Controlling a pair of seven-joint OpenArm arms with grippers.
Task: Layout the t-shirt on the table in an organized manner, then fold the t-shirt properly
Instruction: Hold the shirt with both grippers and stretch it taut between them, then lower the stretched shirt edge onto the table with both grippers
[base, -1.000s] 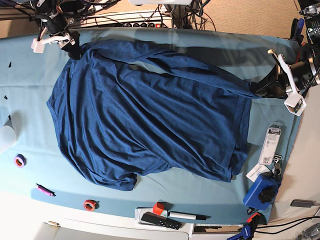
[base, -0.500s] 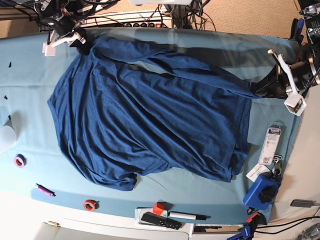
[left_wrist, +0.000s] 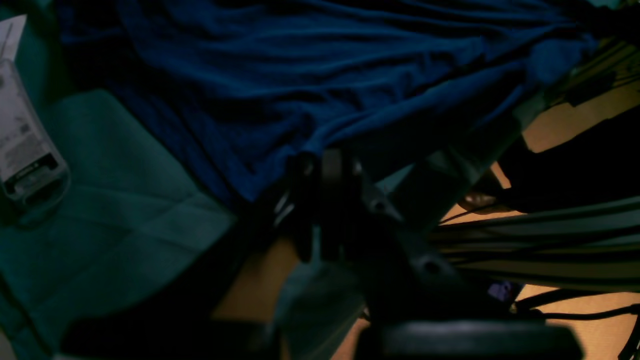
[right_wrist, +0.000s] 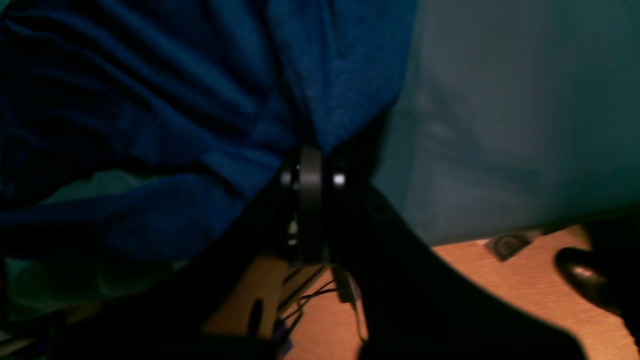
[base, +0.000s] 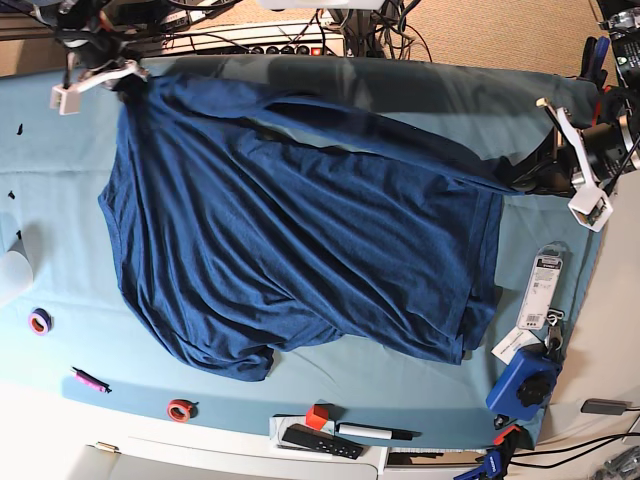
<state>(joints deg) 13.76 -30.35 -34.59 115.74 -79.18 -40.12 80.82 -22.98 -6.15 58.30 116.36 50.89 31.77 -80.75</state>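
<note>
Wrist views dark; t-shirt (base: 300, 230) edges cropped

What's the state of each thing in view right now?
t-shirt: spread but wrinkled, unfolded, pinched at two far corners.
left gripper: shut on the t-shirt.
right gripper: shut on the t-shirt.
table: teal cloth covered, shirt on it.

tan floor (base: 500, 30) (cables (base: 390, 20) strewn), dim light
</note>
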